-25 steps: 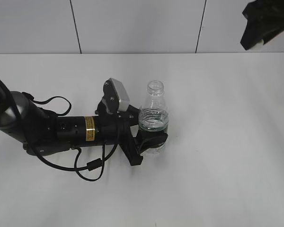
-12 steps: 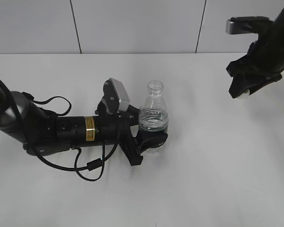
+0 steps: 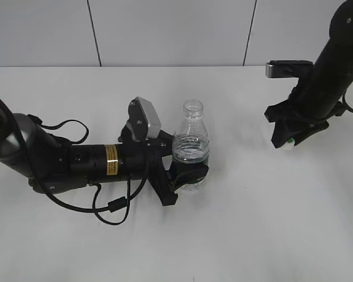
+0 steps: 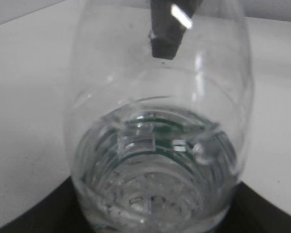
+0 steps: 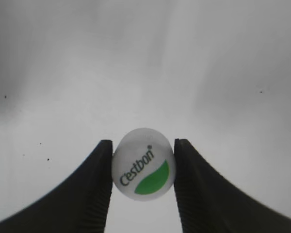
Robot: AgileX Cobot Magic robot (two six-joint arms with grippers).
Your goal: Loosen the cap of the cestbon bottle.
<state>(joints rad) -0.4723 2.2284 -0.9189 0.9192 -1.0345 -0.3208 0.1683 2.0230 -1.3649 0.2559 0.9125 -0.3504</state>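
Clamped around the cestbon bottle (image 3: 191,154), the left gripper (image 3: 185,170) lies along the white table (image 3: 253,223) near its middle, arm stretched from the left edge, exactly as it lay a second ago. That bottle stands upright, its neck open and bare, with a little water showing in the left wrist view. Toward the right edge, the right gripper (image 3: 287,141) pinches the cap (image 5: 143,164) between its fingers (image 5: 99,187), green leaf mark facing the wrist camera. It has dropped from the far right corner and come leftward, now low over the tabletop.
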